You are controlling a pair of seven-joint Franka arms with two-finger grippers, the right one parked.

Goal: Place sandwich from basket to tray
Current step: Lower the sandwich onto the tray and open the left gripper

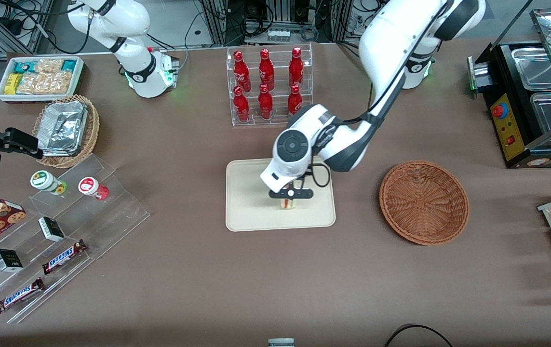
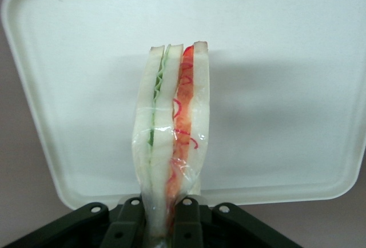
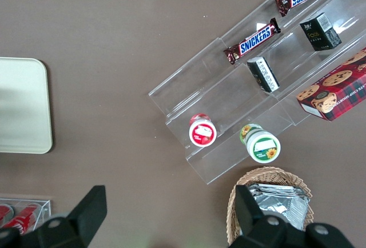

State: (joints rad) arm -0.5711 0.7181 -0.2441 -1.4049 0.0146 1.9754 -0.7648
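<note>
Holding the sandwich (image 2: 171, 128) pinched in my gripper (image 1: 288, 200) over the tray (image 1: 246, 212); basket (image 1: 423, 201) empty. Next, I judge: lower, then spread fingers.

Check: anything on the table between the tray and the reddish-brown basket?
Nothing: bare brown table between tray and basket in the front view. The gripper holds the sandwich over the tray.

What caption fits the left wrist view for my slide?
Hand shut on wrapped sandwich, held over the cream tray.
</note>
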